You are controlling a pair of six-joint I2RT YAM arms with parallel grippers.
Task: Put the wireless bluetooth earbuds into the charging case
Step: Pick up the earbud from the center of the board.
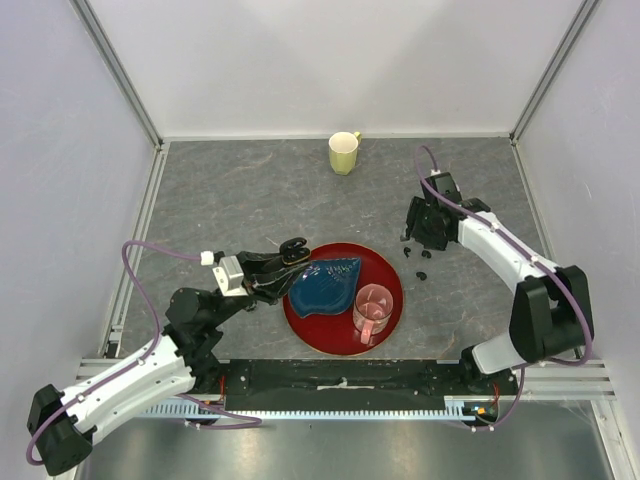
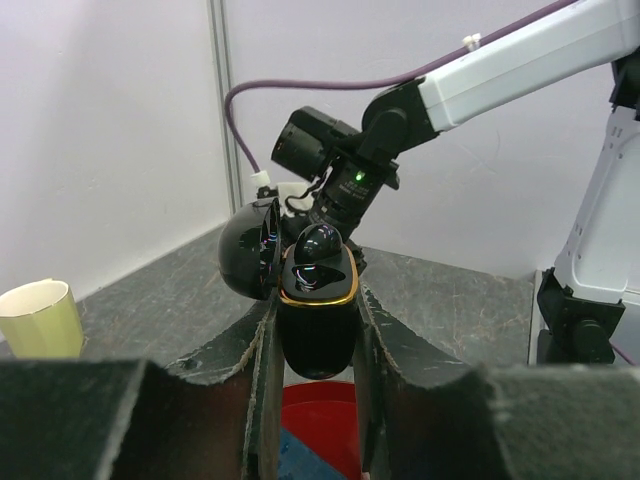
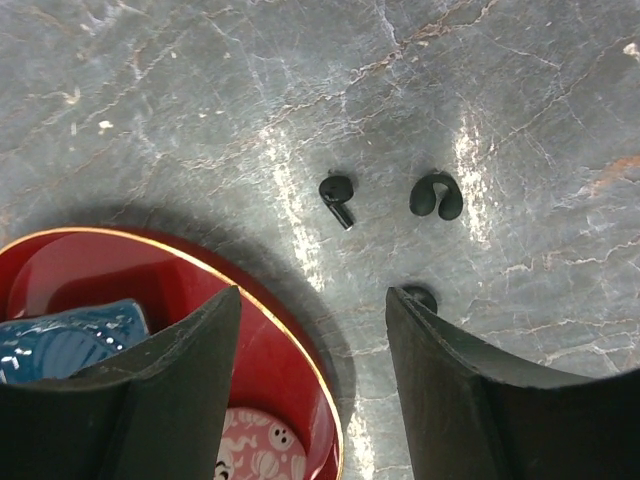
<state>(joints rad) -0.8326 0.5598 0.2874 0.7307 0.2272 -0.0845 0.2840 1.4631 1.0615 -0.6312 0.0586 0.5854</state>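
My left gripper (image 2: 316, 330) is shut on the glossy black charging case (image 2: 318, 300), held upright above the red plate's left edge. The case's lid (image 2: 250, 250) is swung open to the left, and a rounded black piece (image 2: 320, 245) sits in its gold-rimmed top. In the top view the case (image 1: 292, 247) hangs over the plate's upper-left rim. My right gripper (image 3: 312, 292) is open over the table, with nothing between its fingers. Two earbuds lie just ahead of it, one with a stem (image 3: 337, 198) and one curled (image 3: 436, 196). A third (image 3: 420, 296) peeks out beside the right finger.
A red plate (image 1: 320, 330) near the front holds a blue leaf-shaped dish (image 1: 325, 283) and a pink cup (image 1: 373, 310); its rim (image 3: 250, 285) runs under my right gripper. A pale yellow cup (image 1: 344, 152) stands at the back. White walls enclose the table.
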